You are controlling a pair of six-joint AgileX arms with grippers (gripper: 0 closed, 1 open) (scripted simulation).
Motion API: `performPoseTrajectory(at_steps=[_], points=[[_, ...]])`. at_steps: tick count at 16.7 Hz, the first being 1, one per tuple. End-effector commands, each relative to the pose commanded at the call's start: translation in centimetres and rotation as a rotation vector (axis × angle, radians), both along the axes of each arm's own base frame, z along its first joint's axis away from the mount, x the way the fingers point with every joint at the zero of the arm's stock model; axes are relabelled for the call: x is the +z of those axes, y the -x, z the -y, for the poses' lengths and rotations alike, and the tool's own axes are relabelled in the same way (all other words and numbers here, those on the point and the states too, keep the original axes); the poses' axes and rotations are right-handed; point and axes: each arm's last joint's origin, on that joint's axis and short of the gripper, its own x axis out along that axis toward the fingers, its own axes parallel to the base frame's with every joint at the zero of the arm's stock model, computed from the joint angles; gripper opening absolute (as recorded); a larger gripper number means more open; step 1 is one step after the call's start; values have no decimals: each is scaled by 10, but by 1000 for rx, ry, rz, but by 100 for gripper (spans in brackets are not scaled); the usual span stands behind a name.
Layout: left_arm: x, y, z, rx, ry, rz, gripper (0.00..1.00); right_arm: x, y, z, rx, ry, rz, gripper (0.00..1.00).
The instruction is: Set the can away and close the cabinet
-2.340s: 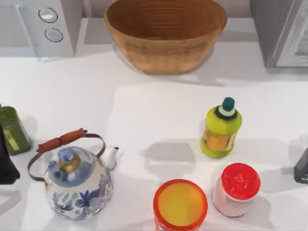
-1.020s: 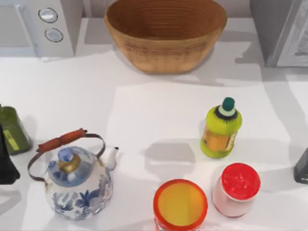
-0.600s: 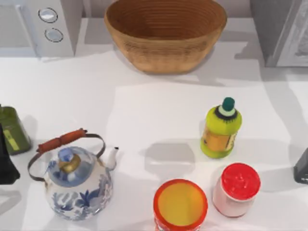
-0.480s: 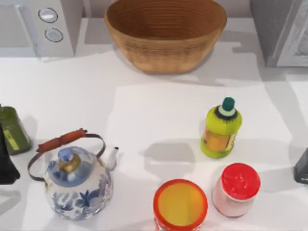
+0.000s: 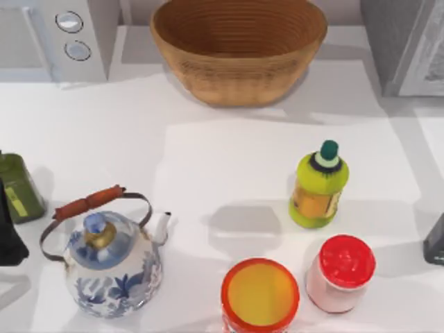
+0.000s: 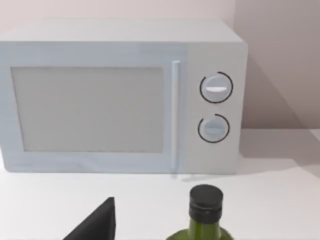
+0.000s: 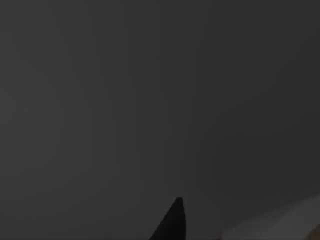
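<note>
Can [image 5: 260,295] unmoved at table's 6 o'clock beside red-lid jar [image 5: 340,272], only shadows near cabinet [image 5: 409,48] at 2 o'clock shifted, so stowing prob. not begun; left arm [image 5: 7,236] at 9, right arm [image 5: 436,241] at 3, grip states can't tell.

You see a smooth, matt white surface [image 5: 229,166]. The basket [image 5: 238,47] looks woven, with a ribbed, rough weave. The kettle [image 5: 111,267] is glossy glazed ceramic with a wood-like handle. The yellow bottle [image 5: 318,186] and the red-lidded jar [image 5: 341,272] look like smooth plastic. The microwave [image 6: 122,95] has a matt pale casing.
</note>
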Motion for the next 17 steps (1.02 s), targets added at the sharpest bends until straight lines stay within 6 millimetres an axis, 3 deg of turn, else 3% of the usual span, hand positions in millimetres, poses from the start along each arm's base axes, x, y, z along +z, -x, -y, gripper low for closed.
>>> performPoseTrajectory(at_steps=[5,10,17], points=[[0,0,0,0,0,0,100,-7,-25,1,15,-15,8,0],[0,0,0,0,0,0,100,-8,-26,1,16,-15,7,0],[0,0,0,0,0,0,100,-8,-26,1,16,-15,7,53]])
